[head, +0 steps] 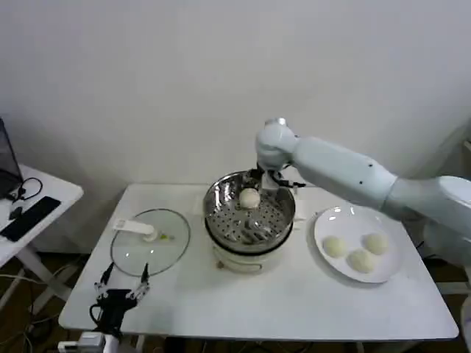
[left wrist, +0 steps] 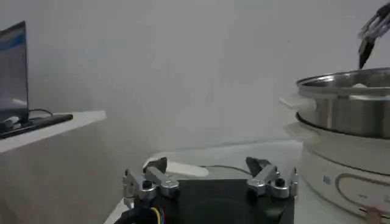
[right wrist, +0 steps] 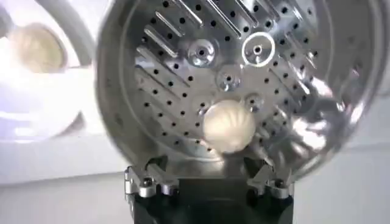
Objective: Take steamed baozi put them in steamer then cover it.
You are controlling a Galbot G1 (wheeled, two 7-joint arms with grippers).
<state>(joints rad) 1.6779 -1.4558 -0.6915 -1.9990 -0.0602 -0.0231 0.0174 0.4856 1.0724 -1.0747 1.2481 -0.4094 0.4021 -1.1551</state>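
Surface: white table [head: 294,309] is standing against a plain pale wall, with the steamer [head: 249,220] sitting near its middle; a second white desk [head: 44,193] is standing well off to the steamer's left.

Steamer: its shiny perforated basket is resting on a white cooker base [head: 246,257] and is holding one baozi in the steamer [head: 249,197], lying toward the far rim.

Plate: white plate [head: 327,220] is lying just to the right of the steamer, carrying three steamed baozi [head: 359,252] clustered together.

Cover: glass cover [head: 151,241] is lying flat on the table to the left of the steamer, white handle up, apart from the steamer.

Right gripper: right gripper [head: 269,179] is hanging over the steamer's far rim, just above that bun; its fingers are spread and holding nothing.

Left gripper: left gripper [head: 121,290] is waiting low at the table's near edge, in front of the cover, fingers apart and empty.

Right wrist view: this camera is looking straight down into the basket, showing the bun [right wrist: 228,125] resting on the perforated floor between the parted fingers [right wrist: 146,179], plus one plate bun [right wrist: 36,49] beyond the rim.

Left wrist view: this one is showing the steamer from the side [left wrist: 347,109], its cooker base below, and the right gripper's fingertips [left wrist: 372,39] above the rim.
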